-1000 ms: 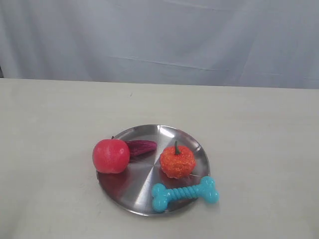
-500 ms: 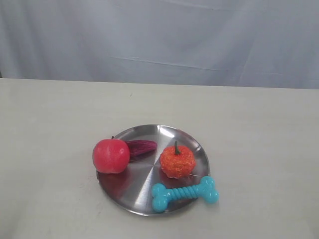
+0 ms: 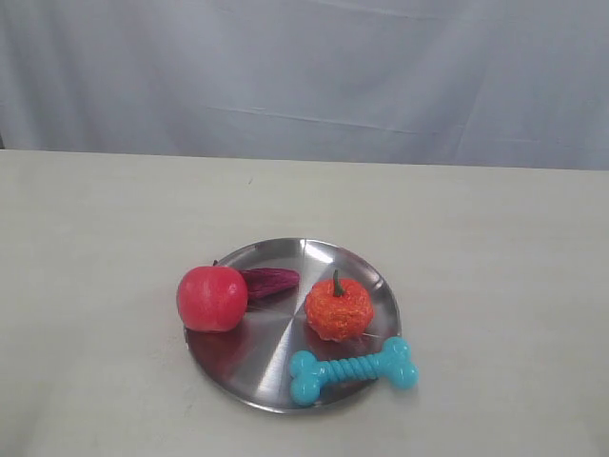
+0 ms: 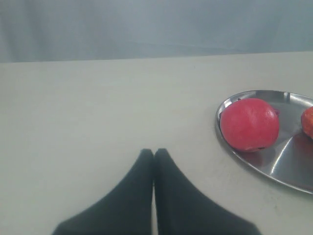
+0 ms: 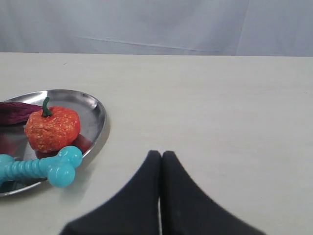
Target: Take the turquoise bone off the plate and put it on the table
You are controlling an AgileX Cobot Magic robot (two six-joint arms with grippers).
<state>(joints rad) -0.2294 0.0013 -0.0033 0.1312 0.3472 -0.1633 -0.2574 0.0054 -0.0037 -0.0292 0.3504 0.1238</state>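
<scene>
The bench point(image 3: 495, 248) is a broad, plain, matte surface of pale cream. Behind it hangs a grey-blue cloth backdrop point(image 3: 304, 76) with soft folds. The plate point(image 3: 249, 371) is round, shallow-rimmed polished steel, and it mirrors the things on it.

The turquoise bone point(image 3: 353, 368) lies along the plate's edge nearest the exterior camera. It looks rubbery, with a ribbed shaft and knobbed ends. One end rests on the steel and the other juts out past the rim over the bench. Just behind it on the plate stands an orange pumpkin point(image 3: 338, 307) with a rough, pebbly skin and a dark green stem. A smooth, glossy red apple point(image 3: 211, 298) sits at the rim on the far side of the plate from the bone's overhanging knob. A dark purple piece point(image 3: 270, 282), wrinkled and tapered, lies between the apple and the pumpkin toward the plate's back.

The left gripper point(image 4: 154, 152) has its black fingers pressed together on nothing, over bare bench apart from the plate's apple side. The right gripper point(image 5: 161, 154) is likewise closed and empty, apart from the plate on the side of the overhanging knob.
</scene>
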